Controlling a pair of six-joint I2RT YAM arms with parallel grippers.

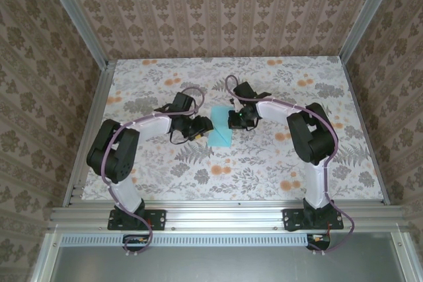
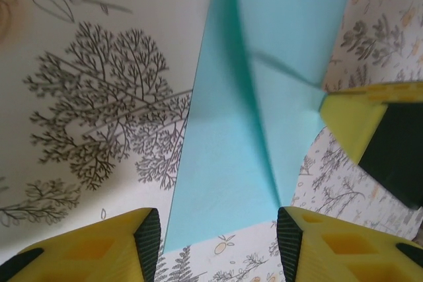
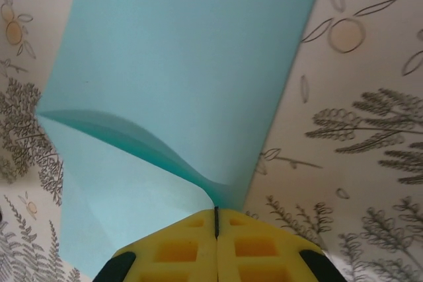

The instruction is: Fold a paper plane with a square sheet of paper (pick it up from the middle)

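The right gripper (image 3: pixel 216 219) was fully closed, its two yellow fingers pressed flat together on one edge of the paper (image 3: pixel 185 64). In its wrist view the pinch sat at 6 o'clock. From there a flap of the turquoise sheet curled up off the layer below and ran out toward 9 o'clock, while the rest of the sheet spread away toward 12 o'clock.

The left gripper (image 2: pixel 218 246) stood about half open and gripped nothing. Its fingers (image 2: pixel 99 252) sat at 7 and 5 o'clock in its wrist view, with the near end of the paper lying in the gap between them. I could not tell whether either finger touched the sheet. A crease ran lengthwise up the paper toward 12 o'clock. At 3 o'clock in that view a yellow fingertip (image 2: pixel 347 120) of the right gripper met the paper's edge.

From above, the paper lay near the middle of the floral desk (image 1: pixel 264 170), partly folded. The left gripper was at its 9 o'clock and the right gripper at its 2 o'clock, both low over the desk.
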